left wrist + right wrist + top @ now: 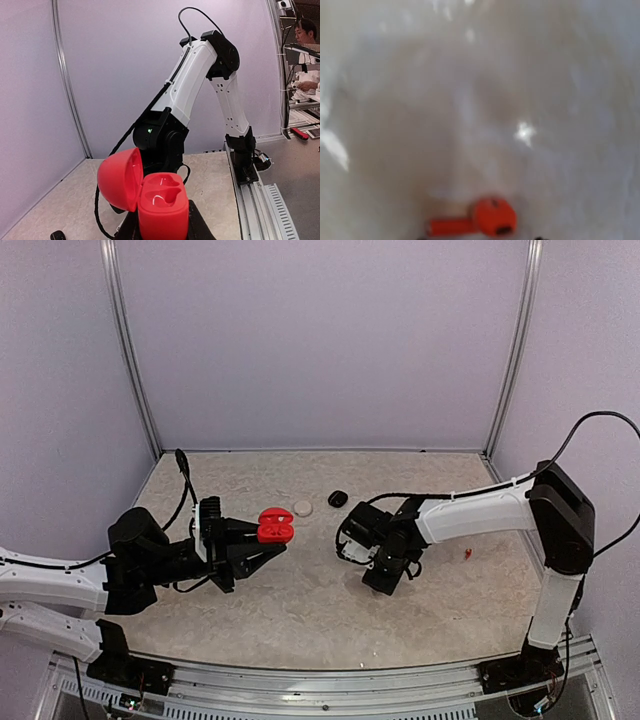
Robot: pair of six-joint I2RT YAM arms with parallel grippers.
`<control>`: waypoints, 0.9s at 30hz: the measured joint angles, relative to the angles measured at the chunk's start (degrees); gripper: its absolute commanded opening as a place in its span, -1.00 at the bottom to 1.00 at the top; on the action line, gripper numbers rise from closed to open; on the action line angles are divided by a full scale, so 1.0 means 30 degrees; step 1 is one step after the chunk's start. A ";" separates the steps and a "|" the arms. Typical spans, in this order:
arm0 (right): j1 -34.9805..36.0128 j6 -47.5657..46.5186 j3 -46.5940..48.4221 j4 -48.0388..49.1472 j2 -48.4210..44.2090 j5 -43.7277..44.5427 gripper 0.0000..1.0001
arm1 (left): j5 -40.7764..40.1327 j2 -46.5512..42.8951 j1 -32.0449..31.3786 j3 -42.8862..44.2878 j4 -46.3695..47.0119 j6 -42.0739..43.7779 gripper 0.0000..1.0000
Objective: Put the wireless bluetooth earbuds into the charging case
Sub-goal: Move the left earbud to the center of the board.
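Your left gripper point(268, 540) clamps the open red charging case point(275, 526) left of centre, wells exposed for the red earbud point(475, 222) at the right-wrist frame's bottom; your right gripper point(385, 583) is part open.

Left hand point(271, 539) raised, clamped; right hand point(391, 574) angled downward.

The left hand point(268, 540) holds the open case point(275, 526) above the desk point(300, 615), left of centre. Behind it lie a second case point(303, 508) and, rightward, a third case point(338, 498). An earbud point(467, 553) lies right of the right hand point(388, 578).
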 measured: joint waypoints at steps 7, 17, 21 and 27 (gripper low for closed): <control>-0.0175 0.0561 -0.0219 -0.0423 -0.0350 0.0175 0.05 | 0.0080 0.0000 -0.0007 0.0000 0.0000 -0.0007 -0.87; -0.3082 0.2018 -0.0189 0.0189 -0.2477 -0.5668 0.00 | 0.0073 -0.0007 0.0000 0.0000 0.0000 -0.0007 -0.87; -0.3752 0.2856 -0.0262 0.0583 -0.2608 -0.7533 -0.03 | 0.0073 0.0000 0.0029 0.0000 0.0000 -0.0007 -0.87; -0.3752 0.3628 -0.0816 0.1129 -0.2295 -0.9355 -0.03 | 0.0073 0.0015 0.0073 0.0000 0.0007 -0.0087 -0.87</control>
